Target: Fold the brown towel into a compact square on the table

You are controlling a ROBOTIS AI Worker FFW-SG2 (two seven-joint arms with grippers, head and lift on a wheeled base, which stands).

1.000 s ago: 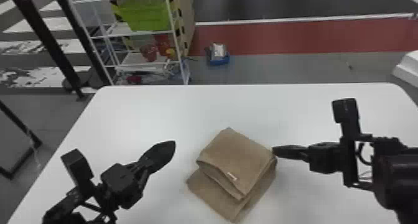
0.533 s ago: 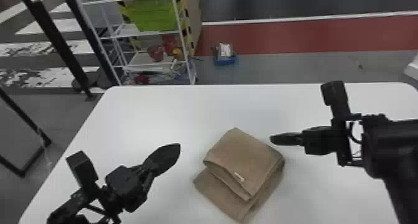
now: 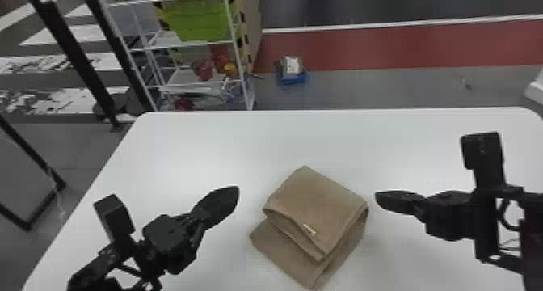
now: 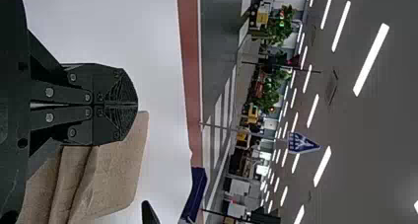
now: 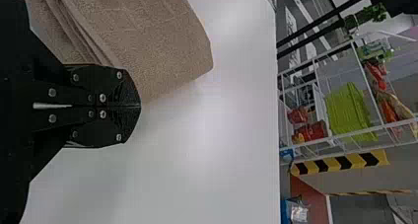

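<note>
The brown towel (image 3: 319, 209) lies folded in layers on the white table (image 3: 226, 148), its upper square offset from a lower layer that sticks out toward the near side. A small pale label sits near the upper fold's edge. My left gripper (image 3: 237, 191) is to the towel's left, apart from it; in the left wrist view the left gripper (image 4: 137, 104) has its fingers shut together with the towel (image 4: 118, 169) beyond. Just right of the towel is my right gripper (image 3: 376, 197), not holding it; in the right wrist view the right gripper (image 5: 140, 106) is shut too, the towel (image 5: 157, 41) beyond.
Beyond the table's far edge stand a white wire shelf (image 3: 194, 45) with a green bin (image 3: 198, 19) and a blue box (image 3: 293, 76) on the floor. Black posts (image 3: 76, 55) rise off the table's left side.
The right gripper has drawn back from the towel's right corner, leaving a gap. The head view has shifted slightly, while the towel's folded shape looks the same.
</note>
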